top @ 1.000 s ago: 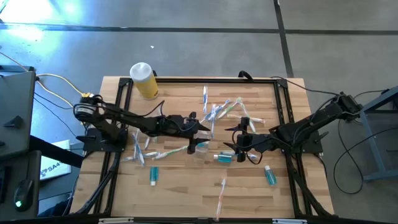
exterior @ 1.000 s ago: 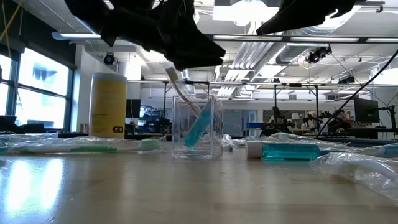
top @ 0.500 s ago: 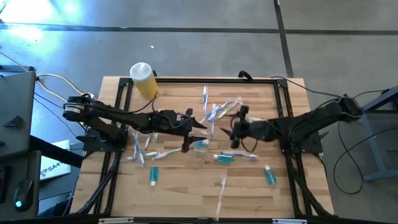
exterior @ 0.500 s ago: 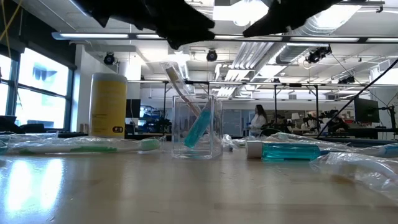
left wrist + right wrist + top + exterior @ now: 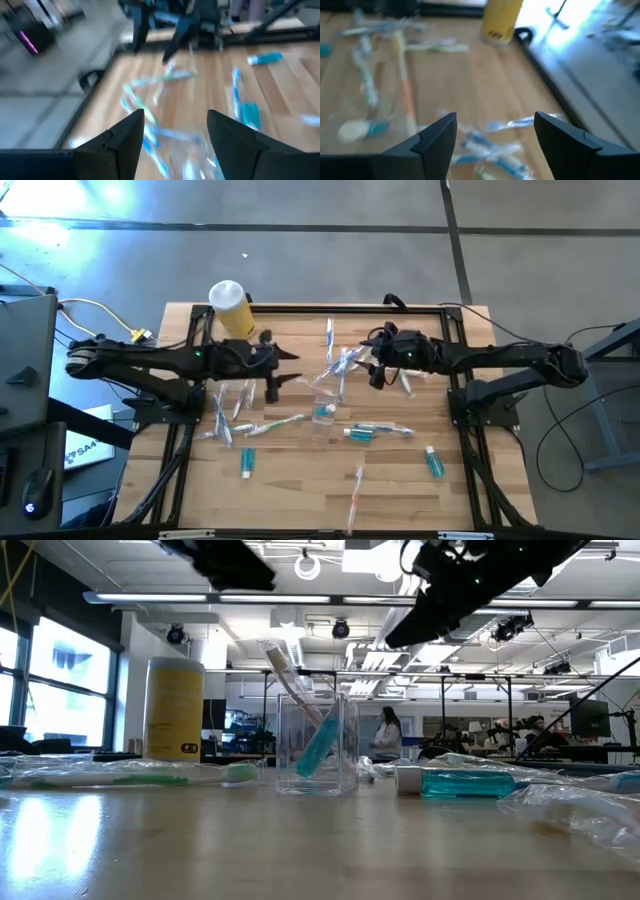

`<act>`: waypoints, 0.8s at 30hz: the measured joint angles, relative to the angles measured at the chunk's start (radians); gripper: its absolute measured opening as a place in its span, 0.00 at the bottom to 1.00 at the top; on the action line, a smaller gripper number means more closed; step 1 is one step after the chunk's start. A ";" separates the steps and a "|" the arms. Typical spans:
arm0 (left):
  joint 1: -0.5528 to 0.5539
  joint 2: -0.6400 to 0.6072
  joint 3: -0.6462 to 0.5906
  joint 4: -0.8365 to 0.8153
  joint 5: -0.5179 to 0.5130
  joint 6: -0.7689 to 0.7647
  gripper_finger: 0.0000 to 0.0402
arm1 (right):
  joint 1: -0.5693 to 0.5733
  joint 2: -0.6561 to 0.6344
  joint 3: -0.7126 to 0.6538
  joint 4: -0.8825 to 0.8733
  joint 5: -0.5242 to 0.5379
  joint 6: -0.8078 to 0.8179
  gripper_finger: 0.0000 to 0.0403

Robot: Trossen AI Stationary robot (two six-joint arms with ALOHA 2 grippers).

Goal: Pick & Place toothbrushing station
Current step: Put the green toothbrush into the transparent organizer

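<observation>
1. The small clear cup (image 5: 318, 745) is seen upright near the middle of the table (image 5: 300, 490), with one pale toothbrush (image 5: 290, 680) leaning out of it and a teal tube (image 5: 318, 748) standing inside.
2. The rest of the set is spread loose over the table: a cluster of wrapped brushes (image 5: 350, 360) toward the far side, more brushes (image 5: 228, 415) on the left side, a teal tube (image 5: 246, 462) near the front left, another (image 5: 434, 463) at the front right, and one (image 5: 465, 782) lying just beside the cup.
3. The yellow bottle (image 5: 232, 310) is left standing at the far left corner, apart from the set.
4. The left tool (image 5: 275, 375) is held above the table to the left of the cup, its fingers spread and nothing between them.
5. The right tool (image 5: 385, 365) is poised over the far cluster of brushes, likewise spread wide and empty.
6. The step in hand is judged to be a reach for a further piece; the station is only partly filled.
7. For the next move, a lowering of the right tool over a single brush in the cluster would be called for, with its fingers set across the thin handle.
8. Care would be needed there, since the wrapped brushes overlap and two could be caught together.
</observation>
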 joint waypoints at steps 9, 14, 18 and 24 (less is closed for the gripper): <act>0.057 -0.048 -0.006 -0.167 0.038 -0.182 0.52 | -0.041 0.003 0.000 -0.181 0.003 -0.008 0.64; 0.057 -0.020 -0.006 -0.126 0.038 -0.123 0.52 | -0.039 0.003 0.000 -0.283 0.106 0.102 0.64; 0.057 0.018 -0.007 -0.092 0.032 -0.029 0.52 | -0.041 0.003 0.000 -0.375 0.222 0.213 0.64; 0.085 0.100 -0.006 0.007 0.048 0.080 0.52 | -0.100 0.003 0.000 -0.540 0.250 0.439 0.64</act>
